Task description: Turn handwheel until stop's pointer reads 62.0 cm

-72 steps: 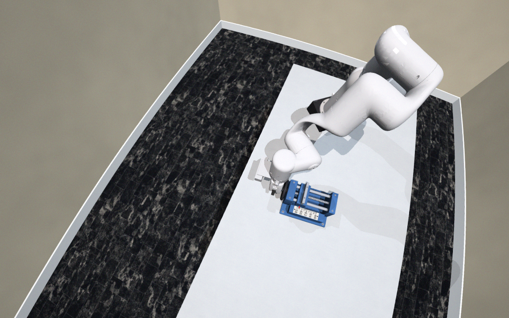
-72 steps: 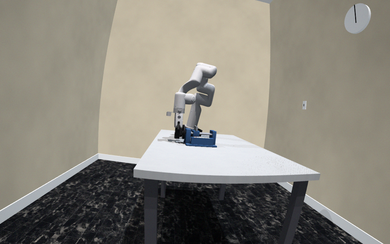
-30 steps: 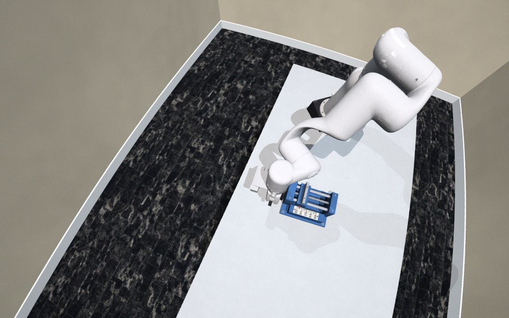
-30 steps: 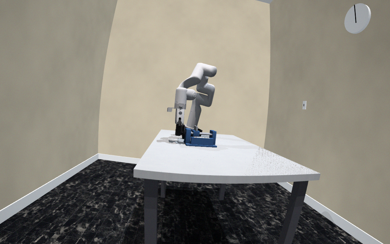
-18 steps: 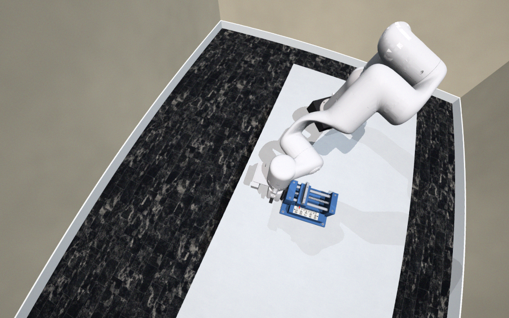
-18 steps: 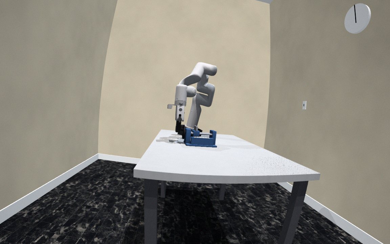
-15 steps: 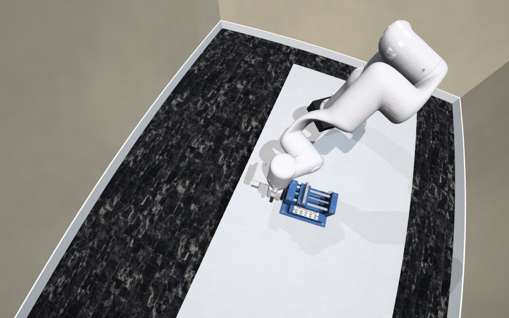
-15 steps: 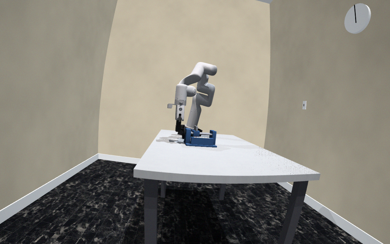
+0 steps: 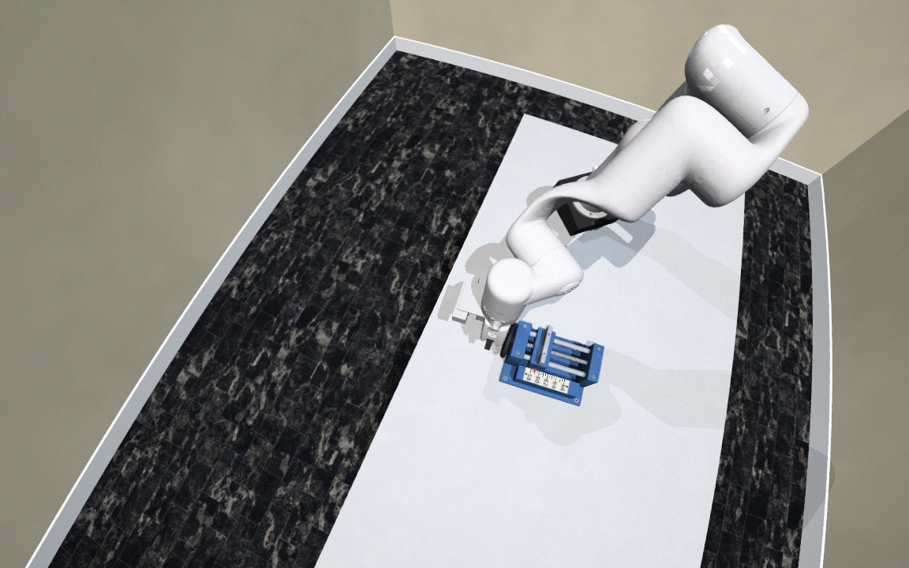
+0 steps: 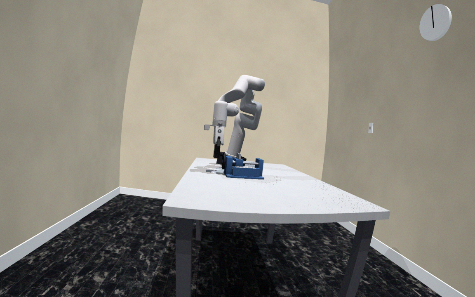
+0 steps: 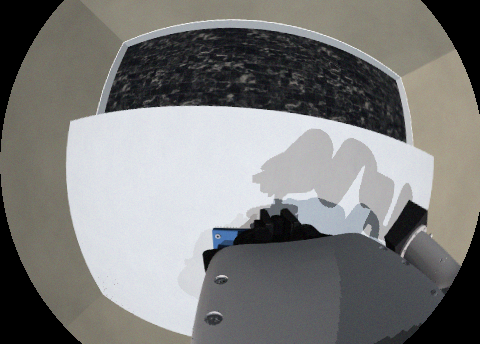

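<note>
A blue slide fixture (image 9: 585,367) (image 10: 244,169) with steel rods stands on the white table (image 9: 514,466) (image 10: 269,199) (image 11: 147,191). A white scale strip (image 9: 548,382) runs along its near side, and a small red pointer (image 9: 533,369) sits near the strip's left end; the numbers are too small to read. The black handwheel (image 9: 508,341) (image 10: 222,158) (image 11: 280,227) is on the fixture's left end. My gripper (image 9: 489,344) (image 10: 217,150) points down at the wheel and is shut on its handle. In the wrist view the gripper body hides the fingers, and only a blue corner of the fixture (image 11: 224,236) shows.
The arm's base (image 9: 589,215) stands on the table behind the fixture. The table's left edge (image 9: 436,331) is close to the gripper, with dark floor (image 9: 267,317) below. A wall clock (image 10: 434,22) and a wall switch (image 10: 370,127) are far off.
</note>
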### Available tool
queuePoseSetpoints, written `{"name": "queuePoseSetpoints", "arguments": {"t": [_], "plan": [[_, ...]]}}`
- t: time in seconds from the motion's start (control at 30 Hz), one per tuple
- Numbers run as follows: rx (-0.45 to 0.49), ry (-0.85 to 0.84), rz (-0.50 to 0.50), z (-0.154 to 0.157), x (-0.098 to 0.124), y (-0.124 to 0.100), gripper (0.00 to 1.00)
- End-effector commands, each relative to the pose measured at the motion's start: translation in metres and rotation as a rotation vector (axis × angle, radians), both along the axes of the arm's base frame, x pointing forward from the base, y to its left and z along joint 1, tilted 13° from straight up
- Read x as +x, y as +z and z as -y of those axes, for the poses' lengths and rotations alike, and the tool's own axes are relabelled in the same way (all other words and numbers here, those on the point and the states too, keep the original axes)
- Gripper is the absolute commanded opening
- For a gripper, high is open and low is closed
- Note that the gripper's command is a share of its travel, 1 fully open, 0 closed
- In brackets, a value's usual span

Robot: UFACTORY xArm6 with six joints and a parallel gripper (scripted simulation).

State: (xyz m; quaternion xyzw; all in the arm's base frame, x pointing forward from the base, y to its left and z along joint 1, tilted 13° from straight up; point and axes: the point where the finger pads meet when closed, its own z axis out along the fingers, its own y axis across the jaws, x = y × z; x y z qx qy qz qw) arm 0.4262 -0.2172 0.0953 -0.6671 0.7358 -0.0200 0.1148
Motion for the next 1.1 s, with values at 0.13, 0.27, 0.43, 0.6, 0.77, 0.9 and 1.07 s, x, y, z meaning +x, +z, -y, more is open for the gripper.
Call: {"name": "queuePoseSetpoints", "arguments": {"t": [0.13, 0.27, 0.43, 0.6, 0.77, 0.9, 1.07], "plan": [[-0.002, -0.001, 0.002, -0.001, -0.013, -0.005, 0.06], [-0.002, -0.001, 0.002, -0.003, -0.019, -0.011, 0.06], [-0.002, -0.001, 0.002, -0.004, -0.023, -0.018, 0.06], [-0.002, -0.001, 0.002, -0.006, -0.026, -0.029, 0.06], [-0.002, -0.001, 0.002, -0.007, -0.024, -0.04, 0.06], [-0.002, -0.001, 0.002, -0.008, -0.02, -0.048, 0.06], [-0.002, -0.001, 0.002, -0.008, -0.016, -0.052, 0.06]]}}
